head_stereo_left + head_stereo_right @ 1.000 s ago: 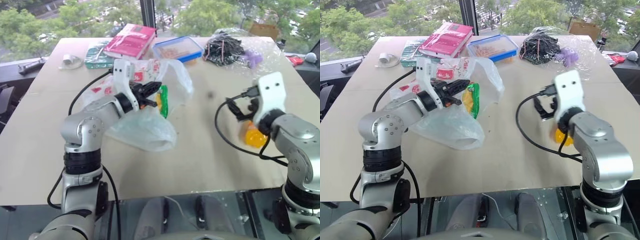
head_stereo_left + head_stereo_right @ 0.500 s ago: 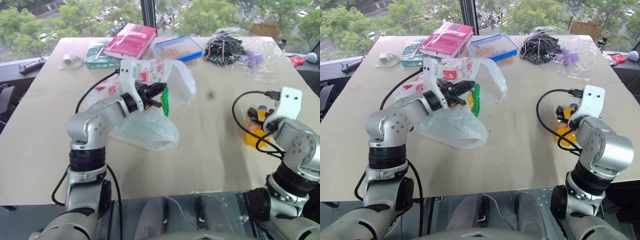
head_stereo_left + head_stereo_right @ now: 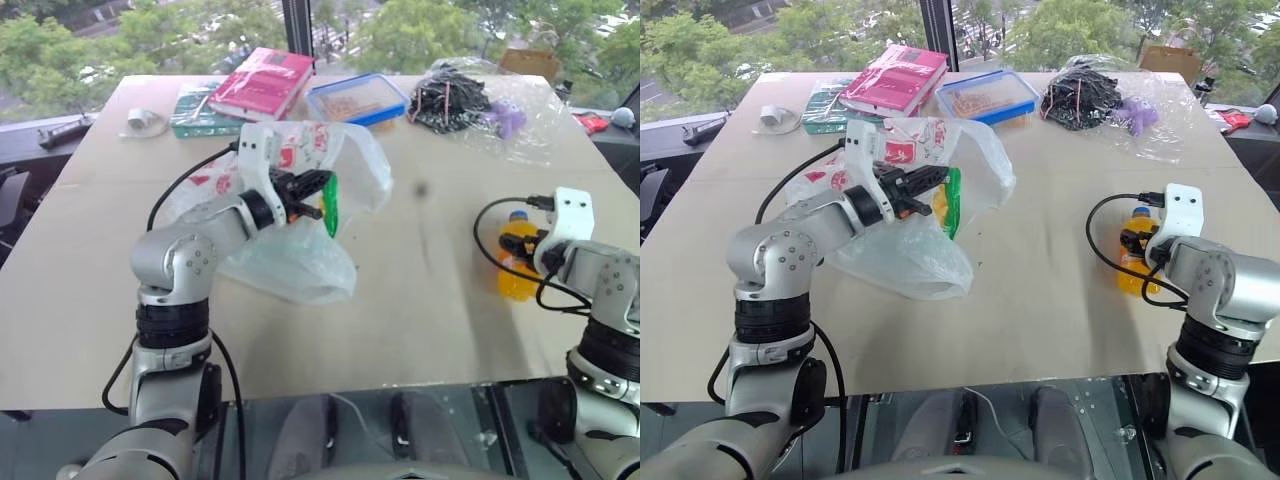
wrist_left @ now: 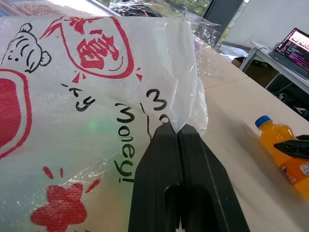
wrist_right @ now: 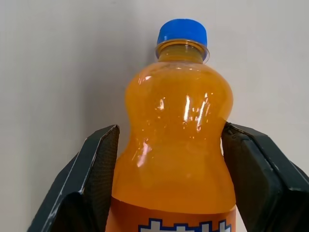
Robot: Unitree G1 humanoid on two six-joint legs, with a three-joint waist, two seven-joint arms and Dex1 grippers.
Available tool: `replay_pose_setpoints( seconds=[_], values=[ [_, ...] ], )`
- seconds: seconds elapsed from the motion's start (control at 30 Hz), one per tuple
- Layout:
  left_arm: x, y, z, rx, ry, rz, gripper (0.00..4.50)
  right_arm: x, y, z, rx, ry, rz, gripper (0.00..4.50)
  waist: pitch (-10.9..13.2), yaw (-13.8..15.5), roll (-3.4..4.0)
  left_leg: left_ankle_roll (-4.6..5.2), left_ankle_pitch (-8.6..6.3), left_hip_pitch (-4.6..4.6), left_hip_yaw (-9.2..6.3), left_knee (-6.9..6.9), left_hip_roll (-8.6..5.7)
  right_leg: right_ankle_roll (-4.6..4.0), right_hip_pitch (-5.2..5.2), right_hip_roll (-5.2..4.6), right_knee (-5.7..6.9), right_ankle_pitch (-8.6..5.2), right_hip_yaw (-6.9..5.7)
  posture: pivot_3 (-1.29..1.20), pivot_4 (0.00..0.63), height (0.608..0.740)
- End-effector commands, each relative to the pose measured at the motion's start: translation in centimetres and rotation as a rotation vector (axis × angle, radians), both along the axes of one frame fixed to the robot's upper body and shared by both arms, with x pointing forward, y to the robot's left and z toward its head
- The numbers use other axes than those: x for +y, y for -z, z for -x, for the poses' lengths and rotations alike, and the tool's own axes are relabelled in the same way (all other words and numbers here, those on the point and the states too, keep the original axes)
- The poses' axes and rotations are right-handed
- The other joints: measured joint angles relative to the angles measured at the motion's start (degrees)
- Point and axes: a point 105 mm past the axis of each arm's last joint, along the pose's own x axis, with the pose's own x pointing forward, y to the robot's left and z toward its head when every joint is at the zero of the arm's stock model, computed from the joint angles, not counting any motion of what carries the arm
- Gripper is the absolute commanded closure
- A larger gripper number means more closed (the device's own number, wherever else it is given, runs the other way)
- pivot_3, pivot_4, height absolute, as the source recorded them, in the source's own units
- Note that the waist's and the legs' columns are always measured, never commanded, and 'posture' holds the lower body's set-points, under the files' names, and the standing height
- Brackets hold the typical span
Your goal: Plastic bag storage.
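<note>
Centre-left of the frame, the left claw (image 3: 318,193) points level, pinching the plastic bag (image 3: 300,260) raised off the counter (image 3: 400,300). At lower right, the right claw (image 5: 169,164) angles down, fingers straddling an orange bottle (image 5: 178,135).

- The plastic bag (image 3: 300,250) is thin, crinkly translucent white film with glossy creases and red print.
- The snack packet (image 3: 328,203) inside it looks like shiny green foil.
- The bottle (image 5: 177,140) is clear, glossy plastic holding orange drink, with a smooth blue plastic cap (image 5: 182,32).
- The table (image 3: 400,300) has a matt, pale beige top, smooth like board.
- The right gripper's fingers (image 5: 94,169) are matt black with finely textured pads.
- The lunch box (image 3: 357,98) is clear plastic with a blue rim.
- The book (image 3: 262,82) has a glossy pink-red cover.
</note>
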Motion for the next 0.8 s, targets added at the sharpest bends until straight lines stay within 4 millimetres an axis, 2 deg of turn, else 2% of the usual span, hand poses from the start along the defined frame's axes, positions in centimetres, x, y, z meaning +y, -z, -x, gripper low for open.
replay_pose_setpoints(
  seconds=[0.03,0.2,0.27,0.33,0.37,0.4,0.47,0.5,0.53,0.6,0.7,0.8],
  values=[
    [0.0,-1.9,0.3,-0.072,0.014,0.005,4.50,2.9,-2.1,0.5,-0.089,-0.177,-0.065,1.62,0.01,-0.02,0.01,0.00,0.00,-0.01,0.00,-0.01,0.00,0.00,-0.01,0.01,0.00,0.00,0.00,0.00,0.150,0.740],
    [-0.1,-2.3,0.3,-0.079,0.024,0.017,4.50,7.8,-5.7,1.4,-0.255,-0.429,-0.182,1.62,0.02,-0.27,0.03,0.03,-0.01,0.00,0.03,0.00,0.04,0.01,-0.02,0.02,0.00,0.00,0.03,0.00,0.150,0.740],
    [-0.2,-2.4,0.3,-0.081,0.027,0.018,4.50,9.5,-6.2,1.7,-0.275,-0.499,-0.217,1.62,0.02,-0.19,0.03,0.03,-0.02,0.00,0.02,0.00,0.04,0.01,-0.02,0.03,0.01,0.00,0.03,0.00,0.150,0.740],
    [-0.1,-2.5,0.3,-0.084,0.028,0.013,4.50,10.5,-5.8,2.2,-0.241,-0.572,-0.122,1.62,0.02,0.04,0.03,0.03,-0.02,-0.01,0.02,0.01,0.04,0.01,-0.02,0.02,0.00,0.00,0.02,0.00,0.150,0.740],
    [-0.1,-2.5,0.3,-0.085,0.027,0.011,4.50,10.3,-5.1,2.2,-0.209,-0.566,-0.071,1.62,0.02,0.19,0.04,0.04,-0.02,-0.03,-0.01,0.01,0.03,0.01,-0.02,0.01,-0.02,0.00,-0.01,0.00,0.150,0.740],
    [0.0,-2.6,0.3,-0.086,0.024,0.011,4.50,9.9,-4.3,2.5,-0.167,-0.574,0.002,1.22,0.02,0.29,0.03,0.06,-0.03,-0.05,-0.01,0.01,-0.01,0.01,-0.02,-0.03,-0.05,0.00,-0.02,0.00,0.150,0.740],
    [0.1,-2.6,0.4,-0.087,0.018,0.007,4.50,8.9,-3.3,3.1,-0.107,-0.580,0.138,0.80,0.02,0.47,0.03,0.04,-0.03,-0.09,-0.01,0.02,-0.04,0.01,0.00,-0.06,-0.14,0.00,-0.03,0.00,0.150,0.740],
    [0.2,-2.6,0.4,-0.088,0.017,0.005,4.50,8.6,-3.1,3.3,-0.089,-0.588,0.184,0.27,0.03,0.42,0.03,0.01,0.00,-0.14,0.01,0.04,-0.04,0.02,0.00,-0.07,-0.21,0.00,-0.03,0.00,0.150,0.740],
    [0.2,-2.6,0.5,-0.088,0.016,0.004,4.50,8.4,-2.9,3.7,-0.073,-0.608,0.230,0.05,0.03,0.30,0.03,0.01,0.00,-0.15,0.03,0.03,-0.04,0.03,-0.01,-0.07,-0.26,0.01,-0.01,0.00,0.150,0.740],
    [0.4,-2.5,0.6,-0.086,0.013,0.002,4.50,8.3,-2.5,4.5,-0.043,-0.647,0.251,0.05,0.03,0.11,0.04,0.00,0.00,-0.15,0.06,0.02,-0.04,0.03,-0.02,-0.07,-0.27,0.01,0.02,0.00,0.150,0.740],
    [0.4,-2.3,0.7,-0.081,0.012,0.002,4.50,8.3,-1.0,5.0,0.005,-0.640,0.177,0.05,0.01,0.07,-0.01,0.04,-0.03,-0.13,0.03,0.02,0.07,0.03,0.00,0.01,-0.28,0.00,-0.01,0.00,0.150,0.740],
    [0.3,-2.2,0.7,-0.081,0.013,0.004,4.50,9.6,0.0,5.2,0.029,-0.666,0.051,0.05,0.01,-0.01,-0.01,0.19,-0.12,-0.11,0.05,0.04,0.08,0.03,0.02,0.02,-0.24,0.01,0.01,0.00,0.150,0.740]
  ],
)
